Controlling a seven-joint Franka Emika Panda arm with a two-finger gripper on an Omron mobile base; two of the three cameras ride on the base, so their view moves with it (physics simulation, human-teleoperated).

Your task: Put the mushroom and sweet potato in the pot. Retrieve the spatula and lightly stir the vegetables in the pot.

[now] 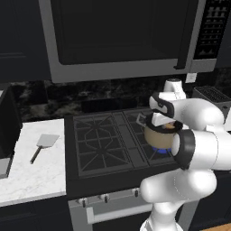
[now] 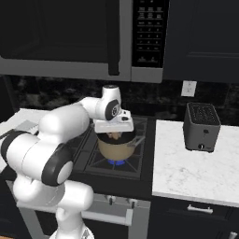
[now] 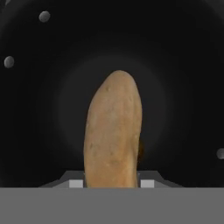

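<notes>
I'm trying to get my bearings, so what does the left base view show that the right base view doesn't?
Left base view alone: the spatula lying whole on the white counter left of the stove. More fully in the right base view: a toaster on the counter right of the stove, and a wall outlet. Both: the pot on a lit burner, with the gripper just above it.

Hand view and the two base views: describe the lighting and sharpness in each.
Hand view: sweet potato evenly lit and soft-edged against the pot's near-black interior. Left base view: dim kitchen, bright marble counter and spatula, no hard shadows. Right base view: blue burner flame glows under the pot; toaster crisp.
</notes>
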